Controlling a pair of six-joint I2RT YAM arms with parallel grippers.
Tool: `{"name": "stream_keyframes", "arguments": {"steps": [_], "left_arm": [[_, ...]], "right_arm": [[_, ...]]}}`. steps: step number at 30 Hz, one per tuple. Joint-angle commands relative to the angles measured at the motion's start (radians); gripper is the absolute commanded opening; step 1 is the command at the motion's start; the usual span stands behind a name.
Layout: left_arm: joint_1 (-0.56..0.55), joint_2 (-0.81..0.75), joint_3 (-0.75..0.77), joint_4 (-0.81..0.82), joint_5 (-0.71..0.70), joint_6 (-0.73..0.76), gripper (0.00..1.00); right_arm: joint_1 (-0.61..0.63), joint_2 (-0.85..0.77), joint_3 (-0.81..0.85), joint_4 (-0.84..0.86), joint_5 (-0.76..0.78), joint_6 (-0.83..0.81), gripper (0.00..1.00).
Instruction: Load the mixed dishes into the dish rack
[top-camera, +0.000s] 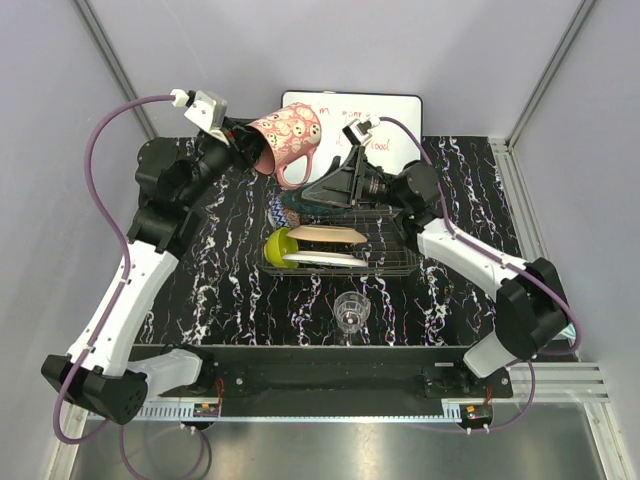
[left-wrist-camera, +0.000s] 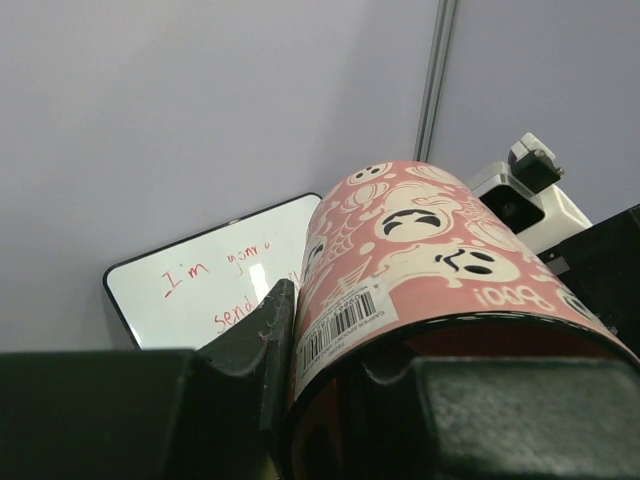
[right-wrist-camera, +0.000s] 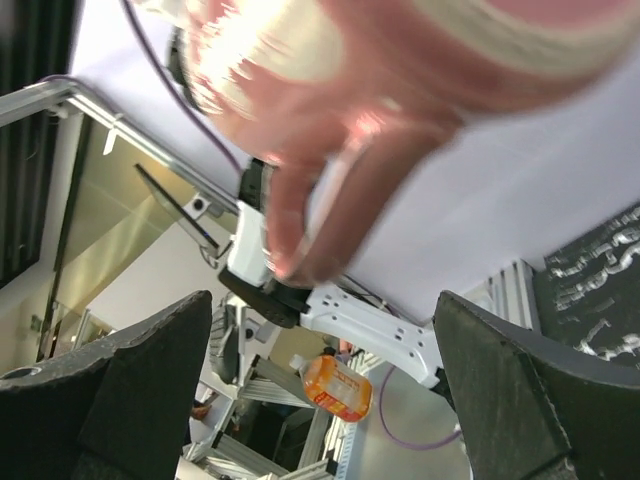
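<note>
- Overhead, the left gripper (top-camera: 243, 138) pinches the pink mug (top-camera: 287, 138) by its rim. In the left wrist view one finger (left-wrist-camera: 255, 345) presses the outer wall beside the barcode and the other sits inside the mouth.
- The mug hangs tilted in the air, clear of the table (top-camera: 200, 290). Its base points toward 2 o'clock and its handle hangs toward 6 o'clock.
- From the dish rack (top-camera: 400, 268), the mug is at about 11 o'clock, just in front of the whiteboard (top-camera: 395, 112).
- The right gripper (top-camera: 312, 192) has its jaws spread wide and grips nothing. It sits over the rack's 12 o'clock edge, just below the mug's handle.
- The right wrist view shows both fingers (right-wrist-camera: 150, 385) far apart, with the mug blurred at 12 o'clock above them.
- Inside the rack, the lime-green bowl (top-camera: 279, 246) stands on edge at the 9 o'clock end. Beside it are the peach plate (top-camera: 325, 234) and, toward 6 o'clock, the white plate (top-camera: 325, 258).
- A dark dish lies under the right gripper, but I cannot tell which one.
- The clear glass (top-camera: 350, 311) stands upright on the table at 6 o'clock from the rack, apart from it.
</note>
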Motion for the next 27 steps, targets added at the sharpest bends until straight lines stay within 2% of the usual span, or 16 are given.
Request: {"name": "stream_keyframes", "arguments": {"steps": [1, 7, 14, 15, 16, 19, 21, 24, 25, 26, 27], "left_arm": [[-0.023, -0.031, 0.009, 0.22, -0.025, -0.021, 0.0], [-0.066, -0.019, -0.022, 0.248, -0.059, -0.01, 0.0], [-0.124, 0.002, -0.019, 0.249, -0.086, 0.018, 0.0], [-0.129, 0.004, -0.021, 0.251, -0.089, 0.022, 0.0], [-0.137, 0.004, -0.021, 0.251, -0.094, 0.024, 0.0], [-0.143, 0.012, -0.022, 0.252, -0.099, 0.028, 0.0], [-0.144, 0.012, -0.028, 0.255, -0.103, 0.036, 0.0], [-0.147, 0.009, -0.048, 0.256, -0.103, 0.047, 0.0], [-0.15, 0.001, -0.059, 0.256, -0.105, 0.054, 0.0], [-0.152, -0.002, -0.083, 0.257, -0.103, 0.071, 0.0], [-0.153, -0.007, -0.096, 0.257, -0.105, 0.079, 0.0]], "right_arm": [[-0.007, 0.024, 0.077, 0.253, 0.011, 0.126, 1.0], [-0.007, 0.073, 0.086, 0.35, 0.08, 0.186, 1.0], [-0.005, 0.11, 0.111, 0.35, 0.105, 0.193, 0.98], [-0.007, 0.112, 0.112, 0.352, 0.108, 0.196, 0.94], [-0.005, 0.119, 0.124, 0.35, 0.105, 0.2, 0.83], [-0.005, 0.139, 0.137, 0.362, 0.103, 0.229, 0.64], [-0.005, 0.156, 0.143, 0.388, 0.105, 0.263, 0.61], [-0.005, 0.184, 0.16, 0.428, 0.105, 0.309, 0.47], [-0.005, 0.193, 0.17, 0.435, 0.102, 0.318, 0.39], [-0.005, 0.196, 0.176, 0.435, 0.099, 0.331, 0.25], [-0.005, 0.199, 0.18, 0.435, 0.093, 0.332, 0.21]]}}
